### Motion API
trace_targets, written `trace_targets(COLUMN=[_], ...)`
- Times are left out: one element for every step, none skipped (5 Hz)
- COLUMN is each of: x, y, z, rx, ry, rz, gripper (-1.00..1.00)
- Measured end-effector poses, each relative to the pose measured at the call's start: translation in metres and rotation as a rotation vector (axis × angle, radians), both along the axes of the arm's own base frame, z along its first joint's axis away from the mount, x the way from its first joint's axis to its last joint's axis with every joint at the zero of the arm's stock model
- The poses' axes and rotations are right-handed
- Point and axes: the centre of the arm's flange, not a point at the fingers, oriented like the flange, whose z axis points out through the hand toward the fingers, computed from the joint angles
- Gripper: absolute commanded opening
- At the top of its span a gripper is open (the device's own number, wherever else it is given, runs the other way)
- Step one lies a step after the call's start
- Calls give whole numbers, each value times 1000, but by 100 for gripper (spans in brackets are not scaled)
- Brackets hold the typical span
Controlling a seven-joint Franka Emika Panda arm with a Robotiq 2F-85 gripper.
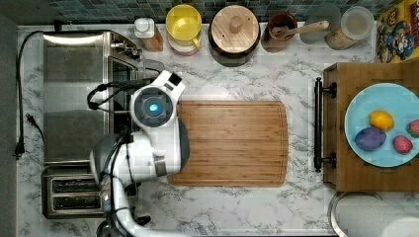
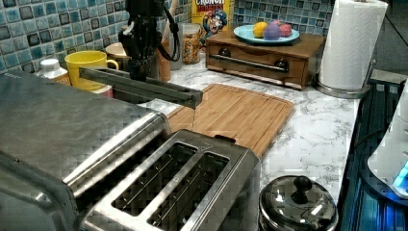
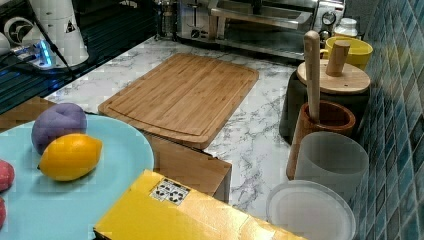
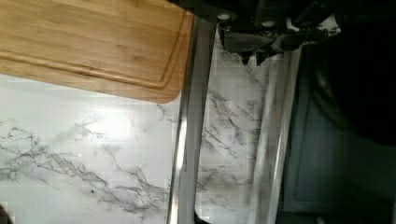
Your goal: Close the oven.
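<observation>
Stainless-steel toaster oven, its glass door half-raised beneath my fingers, which press its handle upward; they are nearly closed.

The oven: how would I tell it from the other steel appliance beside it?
On the marble counter, go to the end by the top view's left. The large boxy stainless-steel oven sits there, its glass drop-down door hanging open beside the bamboo cutting board. The smaller steel toaster next to it has two top slots instead.
</observation>
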Motion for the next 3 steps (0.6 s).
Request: trace_targets(x=[-15, -28, -46], y=[30, 67, 105], z=[19, 24, 25], rx=[-114, -247, -271], ry=[-2, -50, -38], rz=[27, 41, 84], gripper=[-100, -100, -100])
